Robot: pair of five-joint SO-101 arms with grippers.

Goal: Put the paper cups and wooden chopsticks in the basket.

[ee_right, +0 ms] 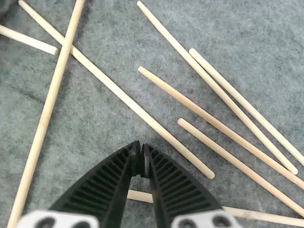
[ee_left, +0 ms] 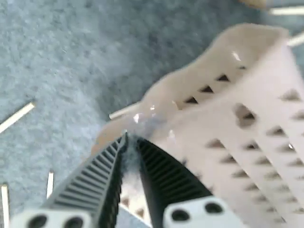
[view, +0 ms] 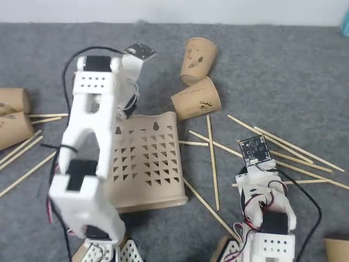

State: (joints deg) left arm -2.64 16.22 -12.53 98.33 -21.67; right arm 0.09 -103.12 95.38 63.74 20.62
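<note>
The beige perforated basket point(view: 147, 164) lies on the grey carpet at centre. Two paper cups point(view: 197, 57) point(view: 196, 101) lie on their sides beyond its far right corner, and two more paper cups point(view: 13, 115) at the left edge. Wooden chopsticks point(view: 212, 161) are scattered right of the basket, with others point(view: 30, 147) on the left. My left gripper point(ee_left: 128, 138) is shut, its tips at the basket's rim point(ee_left: 190, 90); whether it pinches the rim is unclear. My right gripper point(ee_right: 141, 159) is shut and holds nothing, low over the chopsticks point(ee_right: 180, 97) on the carpet.
The tall white left arm point(view: 90, 142) stretches over the basket's left side. The right arm point(view: 267, 218) sits at the front right. Another cup point(view: 338, 251) pokes in at the bottom right corner. Bare carpet spreads across the far left and far right.
</note>
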